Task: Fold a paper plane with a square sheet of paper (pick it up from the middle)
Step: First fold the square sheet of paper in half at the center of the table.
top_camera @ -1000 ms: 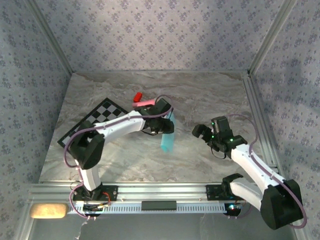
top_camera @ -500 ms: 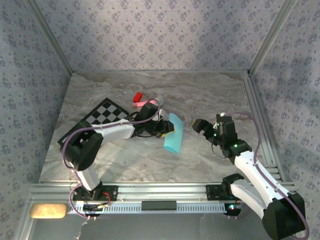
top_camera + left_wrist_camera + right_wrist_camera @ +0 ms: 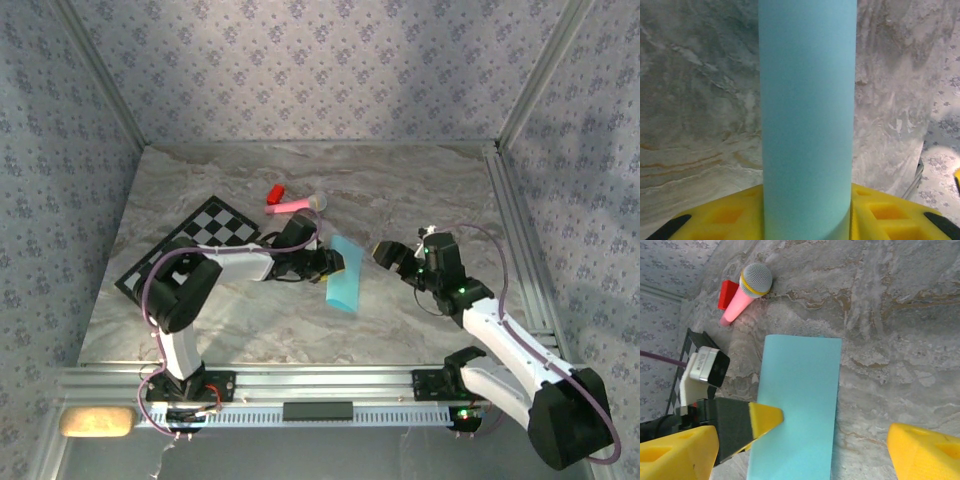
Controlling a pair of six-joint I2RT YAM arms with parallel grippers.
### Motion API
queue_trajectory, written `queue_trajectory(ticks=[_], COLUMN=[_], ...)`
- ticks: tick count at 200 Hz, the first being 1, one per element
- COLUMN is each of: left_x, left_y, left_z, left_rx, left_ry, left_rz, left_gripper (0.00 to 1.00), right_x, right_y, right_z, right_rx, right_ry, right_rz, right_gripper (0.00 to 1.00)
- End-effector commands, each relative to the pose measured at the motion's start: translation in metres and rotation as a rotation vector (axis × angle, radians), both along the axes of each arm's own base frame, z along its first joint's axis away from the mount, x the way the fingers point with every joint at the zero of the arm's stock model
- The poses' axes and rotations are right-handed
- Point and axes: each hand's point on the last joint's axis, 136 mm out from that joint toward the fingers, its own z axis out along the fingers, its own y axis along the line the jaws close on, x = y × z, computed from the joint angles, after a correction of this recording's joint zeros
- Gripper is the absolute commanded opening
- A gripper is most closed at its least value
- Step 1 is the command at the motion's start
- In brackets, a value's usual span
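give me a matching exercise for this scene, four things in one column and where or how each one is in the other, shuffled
Things:
1. blue paper
2. pink microphone toy
3. checkered mat
4. right hand

Place or state:
a. open, holding nothing
b. lying beside the red block
c. gripped by the left hand
d. flat on the left side, under the left arm

Pairs: 1-c, 2-b, 3-d, 4-a

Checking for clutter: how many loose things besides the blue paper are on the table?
3: checkered mat at left; pink toy microphone toward the back; red block at its handle end. More may lie hidden.
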Motion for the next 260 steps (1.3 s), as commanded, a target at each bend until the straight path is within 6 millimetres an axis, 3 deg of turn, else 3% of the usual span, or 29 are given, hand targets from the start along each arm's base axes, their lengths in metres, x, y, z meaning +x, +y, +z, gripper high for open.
queue_trajectory(ticks=[1,58,127,190,260], left_x=[-0.001,-0.008,-0.001,0.004,0.008], left_y=[0.002,0.016,0.023,0.042,0.054], left_z=[-0.011,-0.032,-0.011,0.0,-0.011], left_rx=[0.05,0.168,0.271,0.339,0.375], left_ry=[-0.014,-0.007,-0.093,-0.16,-0.139], left_rz=[0.003,0.011,0.005,0.047,0.056], left_gripper=[0.41,0.49,0.6,0.59,0.54], right_x=[0.003,0.003,0.004,0.004,0.003], right_y=[0.003,0.006,0.007,0.013,0.021], right_z=[0.003,-0.007,-0.011,-0.016,-0.021], right_rx=[-0.006,-0.019,-0.025,-0.019,-0.018], right_ry=[-0.034,0.026,0.055,0.085,0.113], right_rz=[0.016,0.033,0.032,0.058,0.101], right_gripper=[0.89,0.9,0.9,0.84,0.84])
